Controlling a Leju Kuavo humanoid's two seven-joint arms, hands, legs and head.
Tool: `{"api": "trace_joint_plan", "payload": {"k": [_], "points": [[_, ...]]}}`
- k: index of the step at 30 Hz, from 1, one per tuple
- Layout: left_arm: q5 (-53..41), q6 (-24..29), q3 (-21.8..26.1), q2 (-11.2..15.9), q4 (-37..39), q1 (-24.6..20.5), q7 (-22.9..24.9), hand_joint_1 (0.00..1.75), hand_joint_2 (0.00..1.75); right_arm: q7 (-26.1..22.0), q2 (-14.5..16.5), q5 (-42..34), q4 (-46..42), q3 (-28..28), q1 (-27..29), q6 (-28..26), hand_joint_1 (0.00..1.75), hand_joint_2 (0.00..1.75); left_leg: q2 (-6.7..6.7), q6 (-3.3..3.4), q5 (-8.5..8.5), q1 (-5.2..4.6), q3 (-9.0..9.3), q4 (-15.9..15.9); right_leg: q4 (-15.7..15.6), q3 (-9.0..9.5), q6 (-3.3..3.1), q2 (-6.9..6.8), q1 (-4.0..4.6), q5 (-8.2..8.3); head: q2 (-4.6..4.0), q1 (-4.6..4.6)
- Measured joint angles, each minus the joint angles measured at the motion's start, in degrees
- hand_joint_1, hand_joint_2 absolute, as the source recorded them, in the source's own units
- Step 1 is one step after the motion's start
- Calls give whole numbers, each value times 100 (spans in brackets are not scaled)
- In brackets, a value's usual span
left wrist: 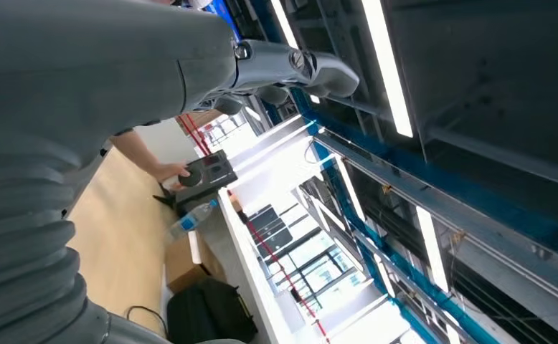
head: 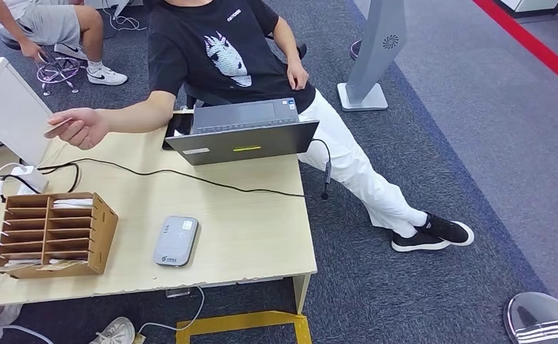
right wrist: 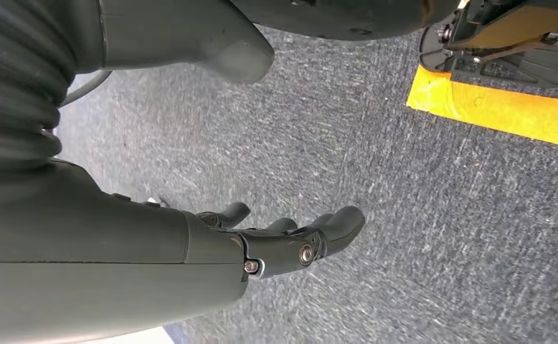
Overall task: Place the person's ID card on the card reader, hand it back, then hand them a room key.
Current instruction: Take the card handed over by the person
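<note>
grey card reader (head: 176, 241) on desk (head: 247, 229) | person's hand (head: 79, 127) holds id card (head: 59, 126), prob. | both robot hands spread, empty

Grey ribbed wrist cover (right wrist: 11, 79), smooth grey thumb (right wrist: 219, 43), darker fingers (right wrist: 333, 226) with visible screws

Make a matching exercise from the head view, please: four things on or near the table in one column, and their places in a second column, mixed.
Things:
1. card reader
2. wooden organizer
3. laptop
4. ID card

Places:
A. at the far edge of the table, in front of the seated person
B. held in the person's outstretched hand, above the table
C. near the front edge of the table, around its middle
D. at the front left part of the table, with cards in its slots

Pairs: 1-C, 2-D, 3-A, 4-B
</note>
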Motion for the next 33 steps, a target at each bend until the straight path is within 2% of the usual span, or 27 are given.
{"api": "trace_joint_plan", "payload": {"k": [6, 11, 18, 25, 33], "points": [[-701, 0, 3, 473, 744, -811, 374, 0, 175, -15, -16, 138, 2, 101, -25, 11, 0, 175, -2, -5, 9, 0, -1, 0, 4, 1, -2, -1, 1, 2, 0, 1], [-1459, 0, 89, 694, 1557, -1465, 491, 0, 175, -44, -26, 217, 5, 179, -43, 23, 0, 175, -1, -2, 11, -2, -1, 0, 4, 2, -1, 0, 0, 9, 0, 2], [-1593, 0, 130, 729, 1743, -1603, 511, 0, 175, -46, -28, 221, 7, 187, -45, 23, 0, 175, -1, -2, 12, -2, -1, 0, 4, 1, -2, 0, 0, 10, 0, 2], [-2230, 1, 431, 884, 3238, -2608, 715, 0, 175, -63, -55, 289, 10, 284, -49, -30, 0, 175, 0, -3, 12, -2, -3, 2, 3, -3, -2, 1, 0, 11, 0, 1], [-2399, 1, 137, 828, 3555, -2958, 843, 0, 175, -75, -60, 293, 10, 308, -54, -40, 0, 175, 0, -3, 12, -2, -2, 4, 3, -3, -2, 4, 0, 12, 0, 1]]}}
